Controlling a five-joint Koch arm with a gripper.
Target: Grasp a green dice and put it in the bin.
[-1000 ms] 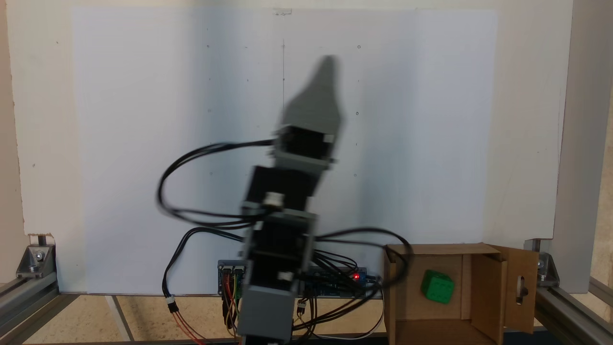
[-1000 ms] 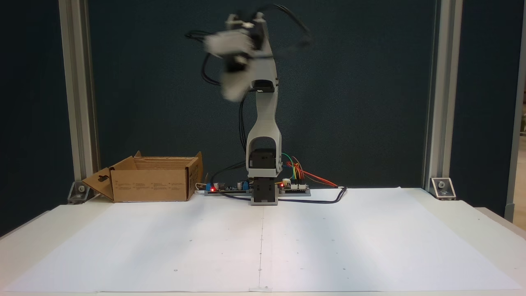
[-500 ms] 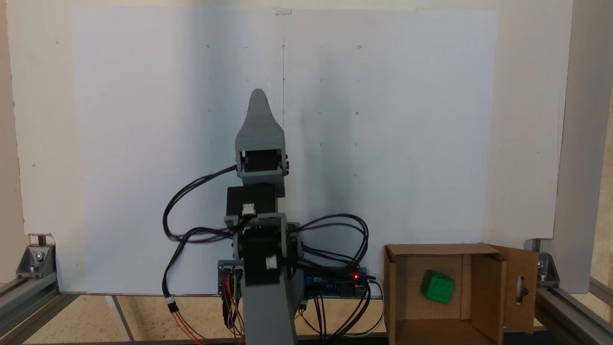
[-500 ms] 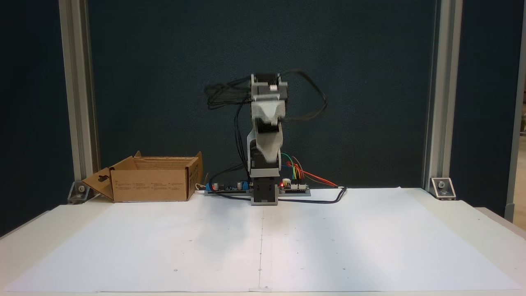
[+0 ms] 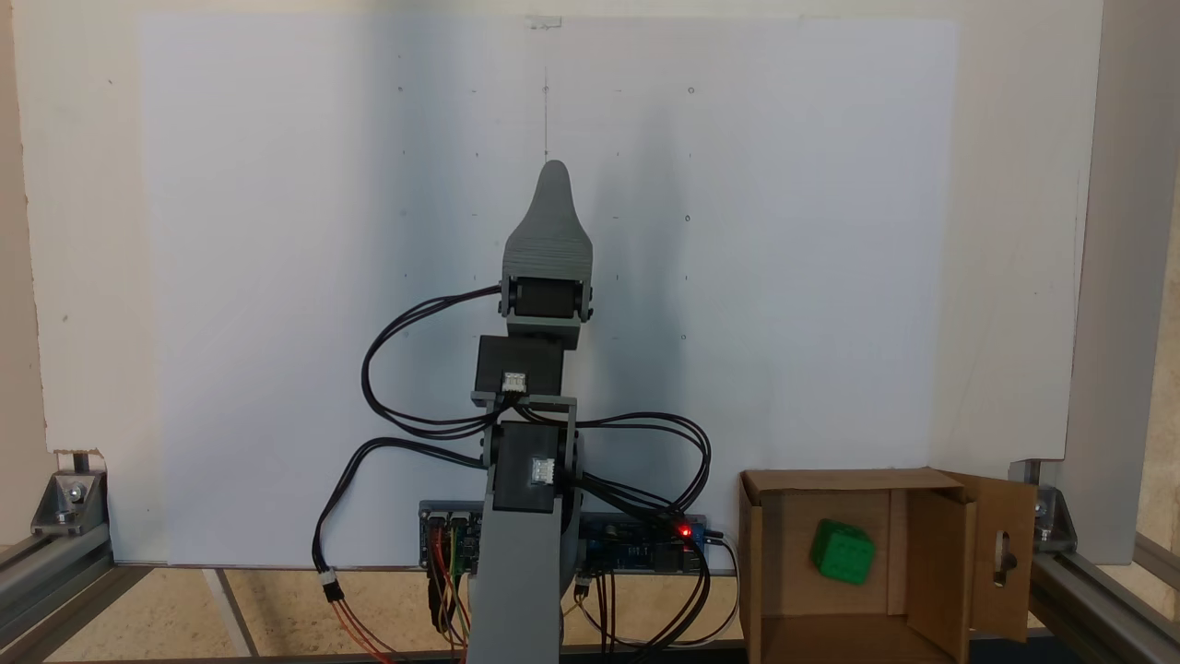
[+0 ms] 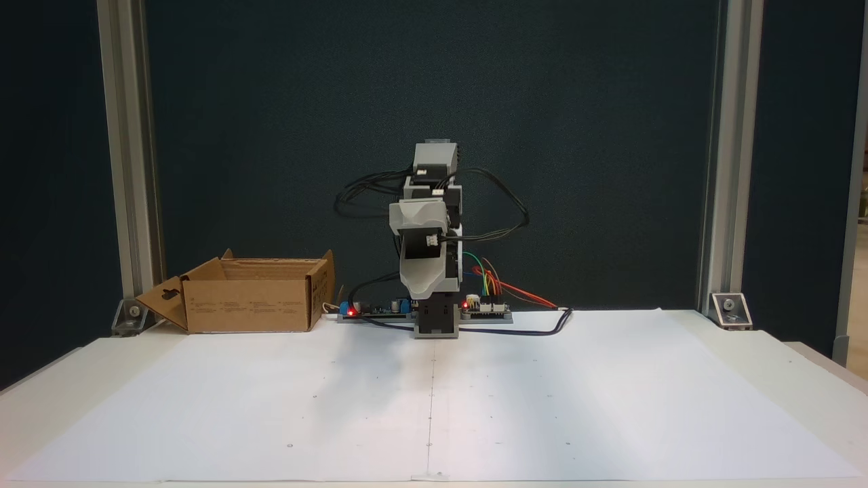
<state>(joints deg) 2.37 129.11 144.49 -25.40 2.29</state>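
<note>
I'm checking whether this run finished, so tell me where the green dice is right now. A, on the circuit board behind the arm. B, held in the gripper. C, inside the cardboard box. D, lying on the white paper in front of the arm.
C: in a fixed view from above, the green dice lies on the floor of the cardboard box, well apart from the gripper.

Green dice (image 5: pixel 842 551) in bin (image 5: pixel 940 590), right of arm base in a fixed view
</note>
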